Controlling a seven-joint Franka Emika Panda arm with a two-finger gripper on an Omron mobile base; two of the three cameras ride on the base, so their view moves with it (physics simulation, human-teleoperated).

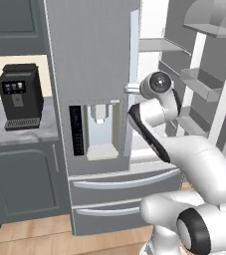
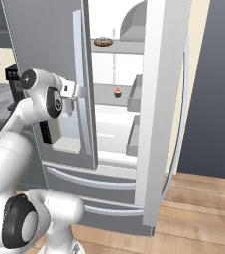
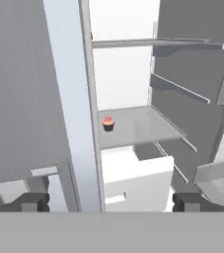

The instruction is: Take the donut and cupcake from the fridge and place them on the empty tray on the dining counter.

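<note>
The silver-grey fridge (image 1: 89, 60) stands with its right door swung open and its left door shut. On an upper white shelf lies the brown donut (image 2: 103, 41). One shelf lower sits the tiny pink-topped cupcake (image 2: 117, 92) (image 3: 108, 123), near the middle of that shelf. My gripper (image 2: 80, 94) (image 1: 132, 89) (image 3: 111, 202) is open and holds nothing. It hovers at the inner edge of the shut left door (image 3: 69, 99), facing into the fridge, well short of the cupcake. The tray and the dining counter are out of view.
The open right door (image 2: 161, 99) with its grey bins (image 1: 204, 79) stands out to the right of the opening. A black coffee machine (image 1: 20, 97) sits on a marble-topped cabinet (image 1: 15, 132) left of the fridge. Bottom drawers (image 1: 119, 184) lie below the hand.
</note>
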